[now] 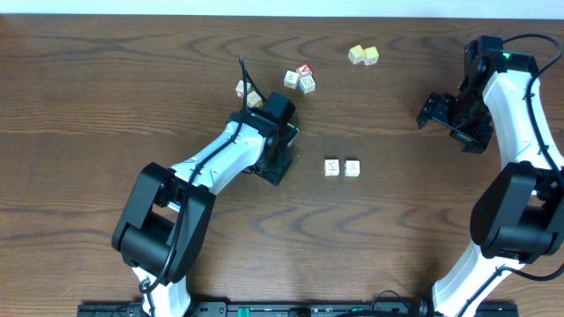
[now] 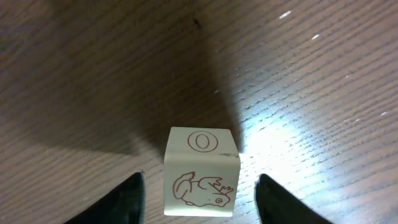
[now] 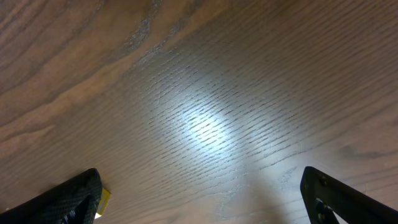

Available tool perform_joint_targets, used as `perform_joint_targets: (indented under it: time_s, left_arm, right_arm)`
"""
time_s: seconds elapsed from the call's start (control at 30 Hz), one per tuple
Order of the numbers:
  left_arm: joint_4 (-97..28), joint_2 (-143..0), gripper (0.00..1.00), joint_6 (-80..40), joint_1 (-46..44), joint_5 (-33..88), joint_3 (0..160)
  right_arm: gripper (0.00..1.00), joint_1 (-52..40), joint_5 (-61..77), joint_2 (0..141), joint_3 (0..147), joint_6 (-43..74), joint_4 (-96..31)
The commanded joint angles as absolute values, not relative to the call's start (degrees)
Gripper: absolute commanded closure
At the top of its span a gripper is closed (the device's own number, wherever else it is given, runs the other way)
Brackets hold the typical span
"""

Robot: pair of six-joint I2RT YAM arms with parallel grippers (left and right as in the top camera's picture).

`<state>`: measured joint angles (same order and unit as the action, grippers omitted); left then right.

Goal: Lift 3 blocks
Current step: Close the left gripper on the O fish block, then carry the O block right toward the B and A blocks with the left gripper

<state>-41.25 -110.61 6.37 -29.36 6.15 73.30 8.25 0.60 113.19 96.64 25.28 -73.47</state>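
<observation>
Your left fingers [image 2: 118, 205] straddle the O block [image 2: 201, 171], gaps both sides, no contact; it sits flat on the tabletop [image 2: 93, 74]. Light, rigid wood, probably slick faces: pinch opposite side faces squarely, mid-height. Your right fingers [image 3: 62, 199] hang spread, empty

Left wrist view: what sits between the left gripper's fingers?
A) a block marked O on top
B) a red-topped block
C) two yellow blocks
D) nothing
A: the block sits inside the open left gripper, an O on its top face and a bird on its side.
</observation>
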Motion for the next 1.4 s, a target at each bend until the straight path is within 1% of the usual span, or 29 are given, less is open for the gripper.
perform_joint_targets:
  time_s: [0.0,0.13,0.43,0.57,0.7,0.9,1.07,1.17,1.27,1.37]
  left_arm:
    - [-41.23,-111.35,0.5,6.35,-29.34,6.85,72.58]
    - [-41.25,-111.35,0.56,5.26,-29.34,6.87,72.58]
    - [-41.23,-111.35,0.57,-0.56,-29.34,6.9,72.58]
    - [-41.19,-111.35,0.62,-5.17,-29.34,6.87,72.58]
    - [-41.17,-111.35,0.62,-10.2,-29.34,6.87,72.58]
    - [-41.23,-111.35,0.62,-14.61,-29.34,6.87,72.58]
    - [-41.28,-111.35,0.63,-22.41,-29.34,7.11,72.58]
    - [-41.01,-111.35,0.64,-26.35,-29.34,9.23,72.58]
    - [-40.12,-111.35,0.65,-26.96,-29.34,13.02,72.58]
    - [-39.48,-111.35,0.65,-28.01,-29.34,13.76,72.58]
  right_arm:
    - [0.01,8.43,0.27,111.33,97.49,26.11,-73.47]
    - [0.01,8.43,0.27,111.33,97.49,26.11,-73.47]
    - [0.01,8.43,0.27,111.33,97.49,26.11,-73.47]
    - [0.01,8.43,0.27,111.33,97.49,26.11,-73.47]
    - [0.01,8.43,0.27,111.33,97.49,26.11,-73.47]
    - [0.01,8.43,0.27,111.33,97.49,26.11,-73.47]
    - [0.01,8.43,0.27,111.33,97.49,26.11,-73.47]
    - [0.01,8.43,0.27,111.33,97.49,26.11,-73.47]
    - [0.01,8.43,0.27,111.33,97.49,26.11,-73.47]
    - [0.01,8.43,0.27,111.33,97.49,26.11,-73.47]
